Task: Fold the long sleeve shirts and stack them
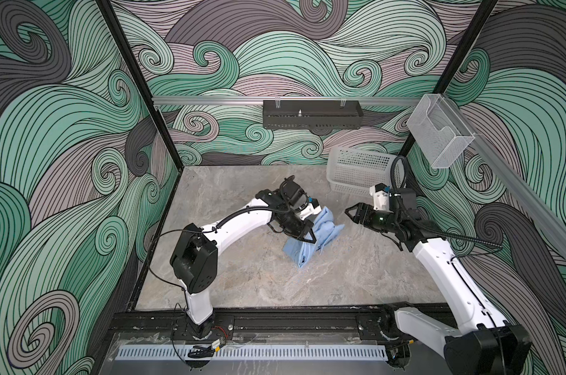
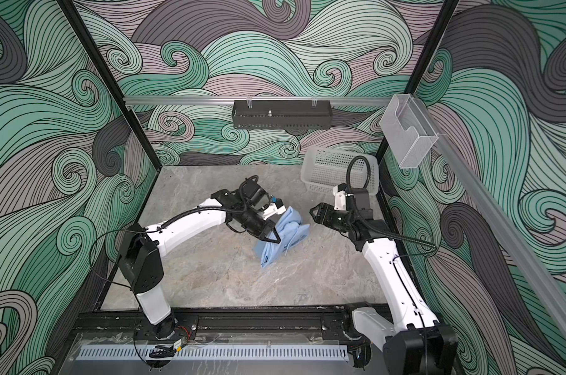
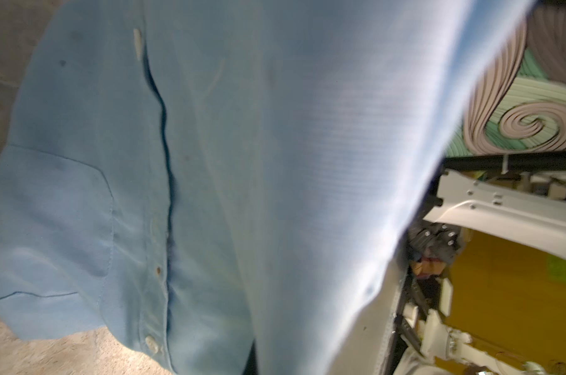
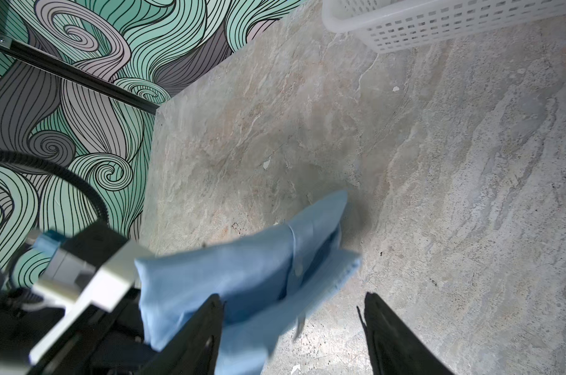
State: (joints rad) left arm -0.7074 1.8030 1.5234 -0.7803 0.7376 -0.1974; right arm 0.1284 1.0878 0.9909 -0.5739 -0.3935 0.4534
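In both top views the light blue long sleeve shirt [image 1: 328, 229] [image 2: 289, 232] hangs bunched near the table's middle, and its lower end reaches the tabletop. My left gripper [image 1: 311, 239] [image 2: 275, 240] is shut on a fold of it. In the left wrist view the shirt [image 3: 210, 162] fills the frame with its button placket showing, and it hides the jaws. My right gripper [image 1: 350, 216] [image 2: 313, 216] stands open just right of the shirt, apart from it. In the right wrist view the right gripper [image 4: 294, 311] holds nothing, and the shirt [image 4: 242, 276] lies behind one finger [image 4: 207, 328].
A white perforated basket [image 1: 359, 172] [image 4: 437, 22] stands at the back right, close behind the right arm. A black tray [image 1: 311, 115] hangs on the back rail and a clear holder [image 1: 437, 130] on the right rail. Patterned walls close in the marble tabletop [image 1: 242, 276].
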